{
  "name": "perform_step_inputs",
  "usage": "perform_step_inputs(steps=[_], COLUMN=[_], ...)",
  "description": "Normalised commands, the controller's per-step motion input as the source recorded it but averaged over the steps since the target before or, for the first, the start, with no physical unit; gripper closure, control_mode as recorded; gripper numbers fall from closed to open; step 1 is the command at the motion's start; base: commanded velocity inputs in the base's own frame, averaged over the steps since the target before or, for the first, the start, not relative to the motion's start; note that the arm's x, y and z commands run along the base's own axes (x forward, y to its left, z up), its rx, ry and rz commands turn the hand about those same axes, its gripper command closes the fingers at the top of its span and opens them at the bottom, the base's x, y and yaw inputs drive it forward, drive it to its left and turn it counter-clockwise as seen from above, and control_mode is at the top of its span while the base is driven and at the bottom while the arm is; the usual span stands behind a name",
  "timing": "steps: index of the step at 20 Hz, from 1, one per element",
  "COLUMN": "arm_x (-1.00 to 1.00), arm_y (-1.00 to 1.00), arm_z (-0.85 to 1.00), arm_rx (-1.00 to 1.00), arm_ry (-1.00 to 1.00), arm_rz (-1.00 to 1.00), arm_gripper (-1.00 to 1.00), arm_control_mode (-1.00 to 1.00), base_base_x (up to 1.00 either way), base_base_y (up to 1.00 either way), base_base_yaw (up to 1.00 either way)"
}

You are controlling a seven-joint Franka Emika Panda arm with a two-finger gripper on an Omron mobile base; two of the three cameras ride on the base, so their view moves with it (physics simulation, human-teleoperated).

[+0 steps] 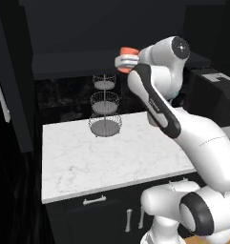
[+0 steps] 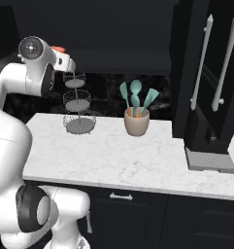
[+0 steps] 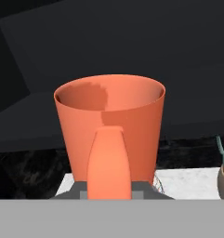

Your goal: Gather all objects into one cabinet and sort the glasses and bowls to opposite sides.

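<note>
Currently I carry the orange cup (image 3: 109, 135) — gripper (image 1: 122, 61) clamped on it — toward the cabinet (image 1: 78, 62); next, placement on its shelf.

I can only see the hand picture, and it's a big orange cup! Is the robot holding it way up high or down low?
Observer: High. In the left base view the gripper lifts the orange cup above the tiered wire baskets, up by the black wall cabinet.
Child: What's that tan thing at the edge of my picture?
Observer: A tan crock on the marble counter, with teal utensils sticking out of it.
Child: Are the baskets full?
Observer: No, from both base cameras all the tiers look empty.
</note>
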Motion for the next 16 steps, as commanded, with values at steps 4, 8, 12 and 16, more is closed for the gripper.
perform_step_inputs(steps=[4, 8, 12, 16], arm_x=[-1.0, -1.0, -1.0, -0.9], arm_y=[-0.35, -0.07, 0.0, 0.02], arm_z=[0.0, 0.0, 0.0, 0.0], arm_rx=[0.0, -0.01, -0.06, -0.03], arm_ry=[0.01, 0.12, 0.22, 0.22], arm_rz=[-0.04, -0.1, -0.12, -0.02], arm_gripper=[1.0, 1.0, 1.0, 1.0], arm_control_mode=[-1.0, -1.0, -1.0, -1.0], base_base_x=[0.0, 0.0, 0.0, 0.0], base_base_y=[0.0, 0.0, 0.0, 0.0], base_base_yaw=[0.0, 0.0, 0.0, 0.0])
